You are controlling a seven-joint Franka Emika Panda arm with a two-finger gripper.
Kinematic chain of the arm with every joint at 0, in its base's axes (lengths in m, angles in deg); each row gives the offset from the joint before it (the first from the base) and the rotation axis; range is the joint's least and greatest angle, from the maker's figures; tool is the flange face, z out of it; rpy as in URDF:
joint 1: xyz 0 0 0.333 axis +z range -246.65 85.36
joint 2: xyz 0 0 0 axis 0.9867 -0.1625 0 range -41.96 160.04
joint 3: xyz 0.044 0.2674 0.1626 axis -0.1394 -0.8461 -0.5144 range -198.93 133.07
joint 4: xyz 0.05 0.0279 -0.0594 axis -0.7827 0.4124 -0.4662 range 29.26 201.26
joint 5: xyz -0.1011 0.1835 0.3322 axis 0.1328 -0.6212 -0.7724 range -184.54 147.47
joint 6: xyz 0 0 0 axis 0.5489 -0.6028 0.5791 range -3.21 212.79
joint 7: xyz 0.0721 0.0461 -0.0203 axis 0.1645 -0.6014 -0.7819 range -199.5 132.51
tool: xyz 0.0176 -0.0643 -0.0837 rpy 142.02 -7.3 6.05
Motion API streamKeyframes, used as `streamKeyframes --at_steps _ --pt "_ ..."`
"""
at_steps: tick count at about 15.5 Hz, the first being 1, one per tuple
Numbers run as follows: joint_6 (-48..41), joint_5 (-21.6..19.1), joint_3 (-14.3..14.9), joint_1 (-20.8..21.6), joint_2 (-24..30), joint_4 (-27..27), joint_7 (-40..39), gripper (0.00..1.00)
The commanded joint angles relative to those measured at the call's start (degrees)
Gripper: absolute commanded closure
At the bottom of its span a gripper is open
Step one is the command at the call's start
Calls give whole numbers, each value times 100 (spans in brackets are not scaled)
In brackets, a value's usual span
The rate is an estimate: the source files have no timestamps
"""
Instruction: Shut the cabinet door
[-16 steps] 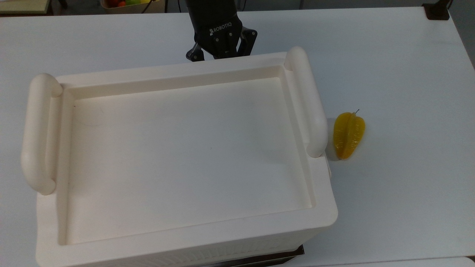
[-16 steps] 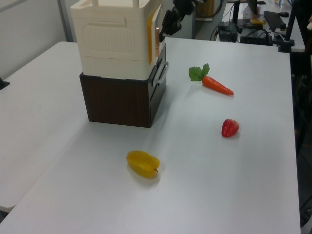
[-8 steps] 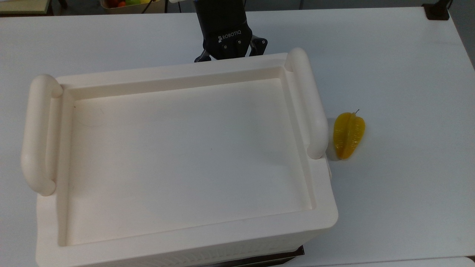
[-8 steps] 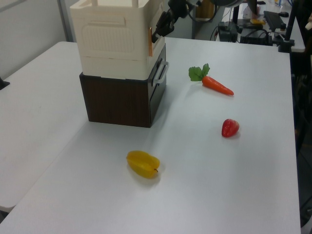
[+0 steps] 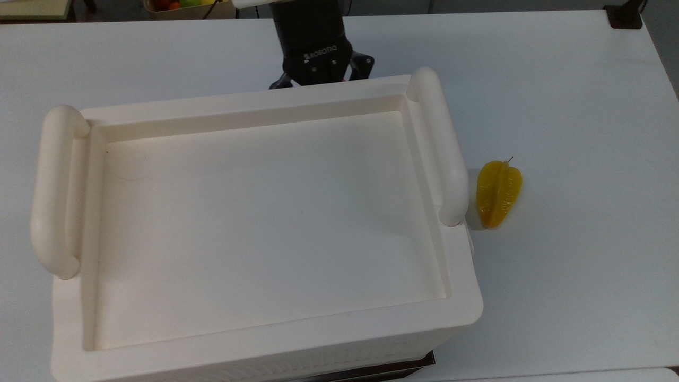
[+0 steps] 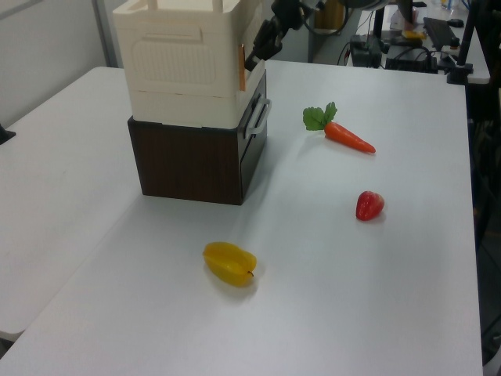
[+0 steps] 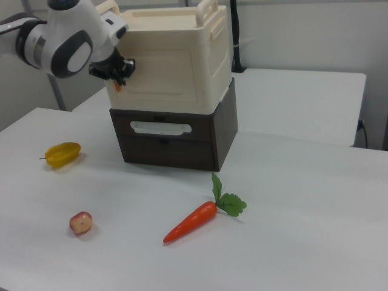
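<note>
Top view: the cabinet fills the frame's left and centre, a cream plastic box with a recessed rectangular tray top and two rounded bar handles at its short ends. Its long axis runs across the frame from left to right. The black gripper sits at upper centre, right against the cabinet's far rim; whether its fingers are spread or closed I cannot tell, since the rim hides the tips. The white table lies bare at upper right. A yellow ridged starfruit lies just beside the cabinet's right handle.

In the left view the cabinet stands at upper left on a dark brown drawer base with a pale handle. The cabinet door is a thin flat cream panel on the face turned toward the frame's right — it looks nearly flush, with a thin orange strip showing at its edge. The gripper is at the door's upper part. Open table spreads right and below, holding a carrot and a small red fruit, both well apart from the cabinet.

In the right view the gripper meets the door's left edge at upper left — the side panels are finely ribbed.
</note>
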Motion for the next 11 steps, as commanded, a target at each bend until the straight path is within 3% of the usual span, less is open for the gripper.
streamKeyframes --at_steps 1,3,5,6,8,10,11 --pt "-1284 295 -40 -396 361 -6 332 93" --pt "-1900 339 -40 -625 572 -15 971 95" --pt "-2393 401 -49 -818 757 -15 2094 99" --pt "-2709 592 -49 -872 810 -15 2474 99" --pt "-3429 1111 -119 -881 871 -15 2697 98" --pt "-3844 1288 -146 -951 959 3 2812 96" --pt "-3985 1306 -146 -986 1029 37 2812 89"
